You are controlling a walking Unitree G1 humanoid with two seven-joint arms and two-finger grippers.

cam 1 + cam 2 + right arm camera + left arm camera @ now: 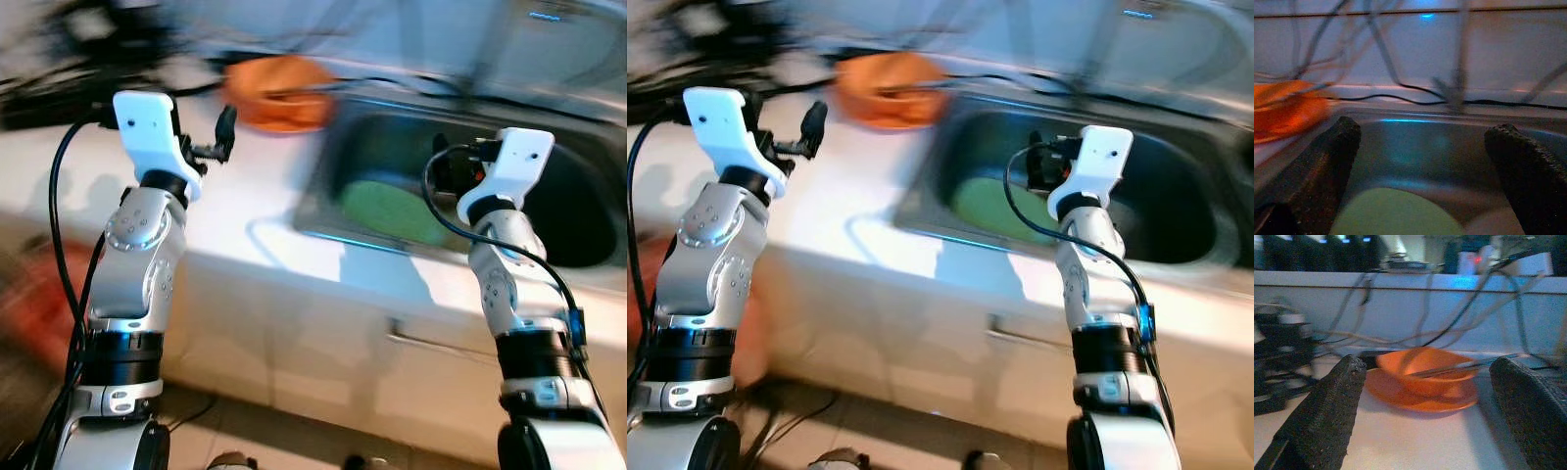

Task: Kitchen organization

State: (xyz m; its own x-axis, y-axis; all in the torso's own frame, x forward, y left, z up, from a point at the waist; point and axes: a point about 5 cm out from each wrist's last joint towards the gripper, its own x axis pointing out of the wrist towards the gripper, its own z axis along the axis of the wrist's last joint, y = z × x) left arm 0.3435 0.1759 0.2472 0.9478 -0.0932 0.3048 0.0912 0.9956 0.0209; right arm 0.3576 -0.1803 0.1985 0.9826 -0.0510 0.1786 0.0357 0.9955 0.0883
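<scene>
Nearest the camera, both silver arms rise in front of a white desk [265, 211] whose cabinet front carries a slim handle [431, 343]; the head views are blurred.

On the robot's left, the left claw [217, 142] is held above the bare white top, its two black fingers [1327, 411] spread wide apart with nothing between them. Through that gap, the left wrist view looks straight at an orange bowl [1422, 372] sitting on a matching orange plate [1415, 399], with a thin metal utensil [1464, 366] lying across the bowl's rim. Bowl and plate stand on the desk just beside the left edge of the sink, and well ahead of the fingertips, apart from them.

On the right, the right claw [1425, 176] hovers over the steel sink [343, 147], fingers [1317, 171] likewise spread and empty. Below and ahead of it, a pale green round item [392, 211] lies on the sink floor; what it is cannot be told through the blur.

Farther back, dark cables [1449, 330] trail along the rear of the desk and hang against a pale wall [1400, 308]. At the far left rear sits a dark, smeared cluster of objects [1278, 347] too blurred to identify.
</scene>
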